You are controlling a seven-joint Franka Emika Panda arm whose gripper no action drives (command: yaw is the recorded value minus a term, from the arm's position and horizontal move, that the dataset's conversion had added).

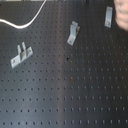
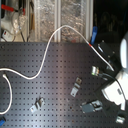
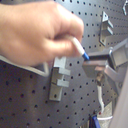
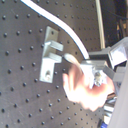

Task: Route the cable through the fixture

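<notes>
Cable (image 4: 70, 35) is a thin, glossy white cord; it sags across the black perforated board (image 4: 20, 95) and runs on through my gripper (image 4: 95, 70), where a blurred human hand (image 4: 87, 90) is feeding it in; a blue band partway along it sits just off the fingers (image 3: 95, 67). I can't tell whether they've clamped it. My read: handover step, routing not begun. Next: confirm the grip, then carry the cable to the slotted metal bracket (image 4: 50, 57) just beside the fingers.

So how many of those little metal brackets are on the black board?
3 in the first exterior view: one bracket at its left, one upper middle, one top right. Others may be hidden.
</notes>
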